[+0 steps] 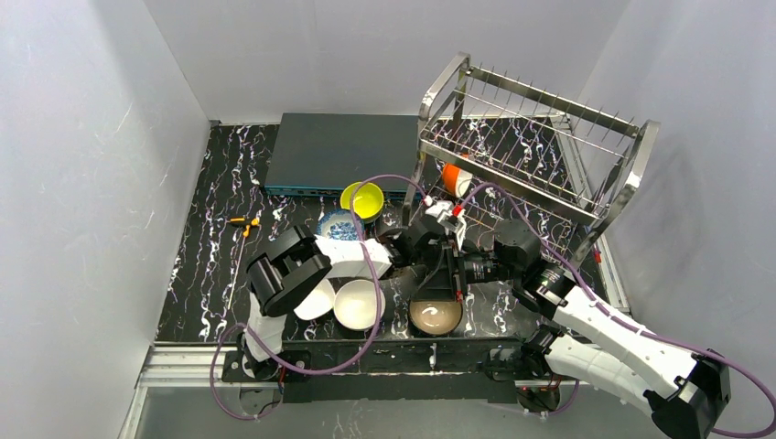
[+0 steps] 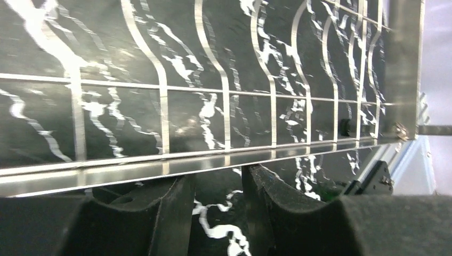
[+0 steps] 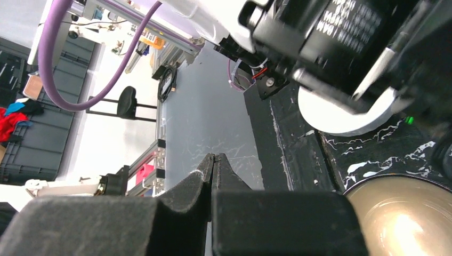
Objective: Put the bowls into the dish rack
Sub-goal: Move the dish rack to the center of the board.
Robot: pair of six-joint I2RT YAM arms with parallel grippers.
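The dish rack (image 1: pixel 535 151) stands at the back right, with an orange bowl (image 1: pixel 455 176) in its lower tier. On the table lie a yellow bowl (image 1: pixel 362 199), a blue-patterned bowl (image 1: pixel 337 225), two white bowls (image 1: pixel 358 304) (image 1: pixel 316 300) and a tan bowl (image 1: pixel 435 315). My left gripper (image 2: pixel 216 177) is open and empty, right up against the rack's lower rail (image 2: pixel 213 165). My right gripper (image 3: pixel 213 158) is shut on nothing and hovers just left of the tan bowl (image 3: pixel 405 218). In the top view the two grippers, left (image 1: pixel 430 224) and right (image 1: pixel 441 274), are close together.
A flat dark grey-blue box (image 1: pixel 339 151) lies at the back, left of the rack. A small orange tool (image 1: pixel 244 224) rests on the marbled mat at the left. The left arm's link (image 3: pixel 341 42) hangs over a white bowl (image 3: pixel 341 117) close to my right gripper.
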